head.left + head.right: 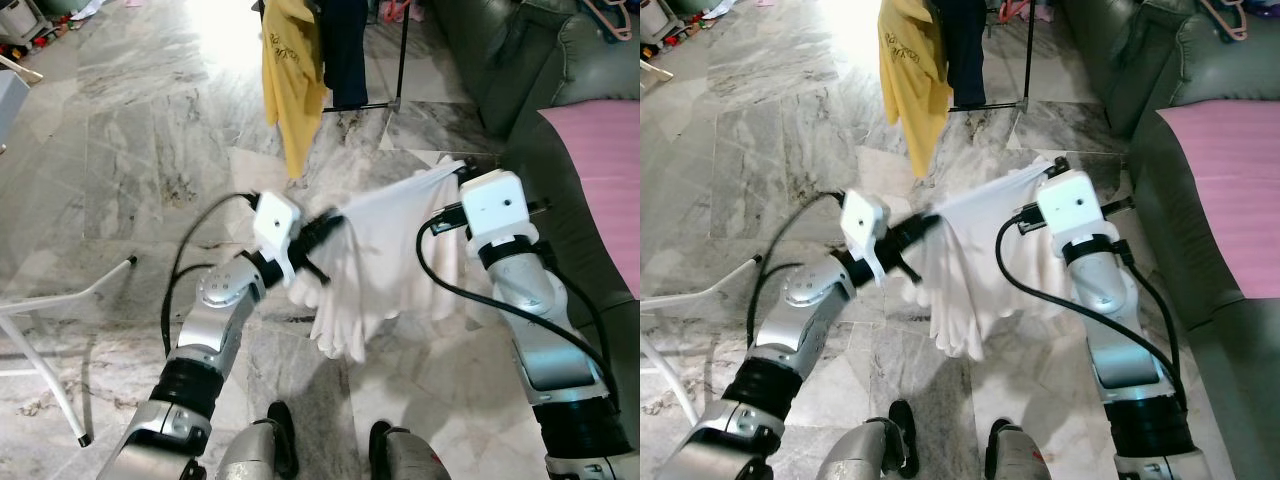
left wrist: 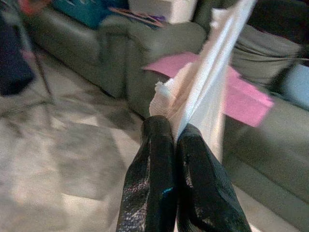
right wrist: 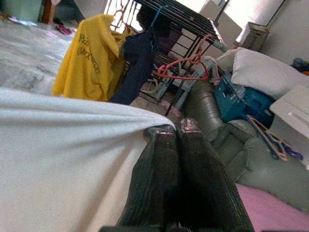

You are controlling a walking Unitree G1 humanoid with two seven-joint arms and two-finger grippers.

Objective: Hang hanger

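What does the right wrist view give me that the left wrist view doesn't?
Right wrist view alone: the drying rack with a yellow shirt, a dark garment and orange hangers on it. Shared: the pink cloth spread on the green sofa, and the white garment stretched between the arms, with the right claw and the left claw each shut on an edge of it.

The setting is a home living area, indicated by a polished marble tile floor (image 1: 150, 130), a green leather sofa (image 1: 520, 60) with a pink cover (image 1: 605, 170), and a black drying rack (image 3: 178, 29) carrying a yellow garment (image 1: 288, 70).
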